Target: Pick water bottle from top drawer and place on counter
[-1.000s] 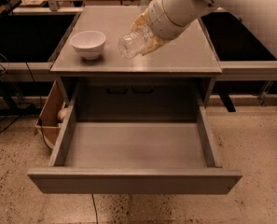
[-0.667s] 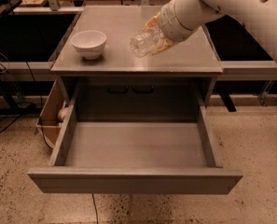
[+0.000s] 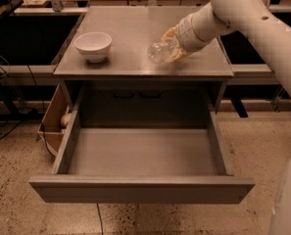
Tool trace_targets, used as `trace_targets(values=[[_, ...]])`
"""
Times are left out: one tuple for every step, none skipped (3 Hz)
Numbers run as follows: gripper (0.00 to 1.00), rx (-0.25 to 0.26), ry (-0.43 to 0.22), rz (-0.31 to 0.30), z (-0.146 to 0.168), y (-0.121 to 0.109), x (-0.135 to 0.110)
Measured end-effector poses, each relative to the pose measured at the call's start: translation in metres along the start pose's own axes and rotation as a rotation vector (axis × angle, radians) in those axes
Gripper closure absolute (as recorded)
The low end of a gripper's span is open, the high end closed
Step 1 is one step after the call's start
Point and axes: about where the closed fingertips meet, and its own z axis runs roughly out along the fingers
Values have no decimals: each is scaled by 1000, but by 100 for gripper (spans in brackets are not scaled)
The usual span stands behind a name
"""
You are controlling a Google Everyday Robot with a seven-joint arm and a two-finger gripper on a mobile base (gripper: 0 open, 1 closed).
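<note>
Grey matte surface (image 3: 135, 23) tops the cabinet, and we view it from the near side, somewhat above. We note the gripper (image 3: 170, 46) over the right part of that surface, toward its near edge. It sits at the end of a white arm (image 3: 243, 13) reaching in from the far right.

Its yellowish fingers (image 3: 171, 32) are clenched around the water bottle (image 3: 157, 52), one above the body and one below. The bottle is clear and tipped well over on its side, with its free end pointing left toward the middle of the surface. We cannot tell whether it touches the surface or hangs just above it.

A white bowl (image 3: 93, 45) stands upright on the left part of the surface, well apart from the bottle.

The top drawer (image 3: 142, 191) is pulled out toward us below the surface, with its flat front panel nearest and low side walls running back.

A brown cardboard box (image 3: 51, 124) stands on the speckled floor (image 3: 17, 190), just beside the drawer's left wall. A pale rounded thing shows inside it, too hidden for us to name.
</note>
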Motion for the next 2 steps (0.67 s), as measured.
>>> trace_targets(values=[[74, -13, -3, 39, 15, 1, 12], [50, -19, -10, 70, 21, 2, 18]])
